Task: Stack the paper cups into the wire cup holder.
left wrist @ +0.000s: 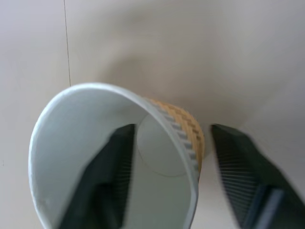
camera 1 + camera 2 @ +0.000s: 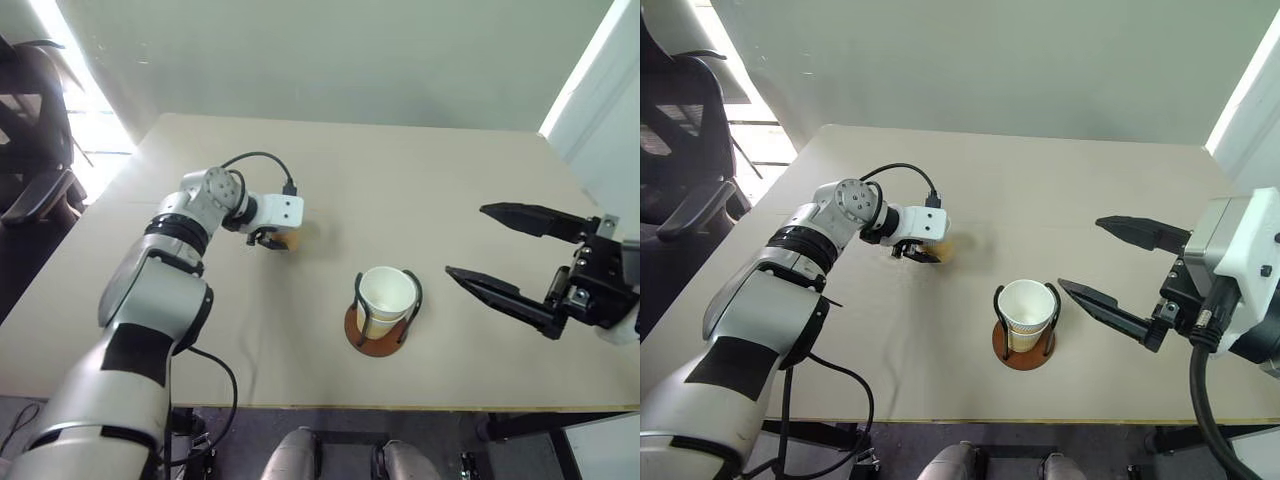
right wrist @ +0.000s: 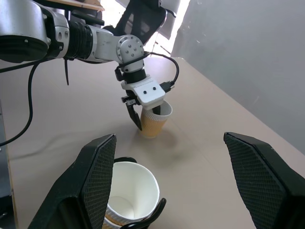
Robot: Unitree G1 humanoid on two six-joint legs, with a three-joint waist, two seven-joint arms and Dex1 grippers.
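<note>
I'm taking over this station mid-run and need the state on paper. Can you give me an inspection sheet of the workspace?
Surface: beige table, bare apart from the job's things.
Job's things: wire cup holder near the front edge with cups nested in it; a lone paper cup stands upright further back, to the robot's left.
Clutter: nothing seen.
Grippers: left gripper straddles the lone cup's wall, one finger inside, one outside; jaws not visibly pinched shut. Right gripper hangs to the right of the holder, jaws open, empty.
Cables: black cable loops over the left wrist; another hangs under that arm.
Surroundings: grey wall behind; dark office chair off the table's left side.
</note>
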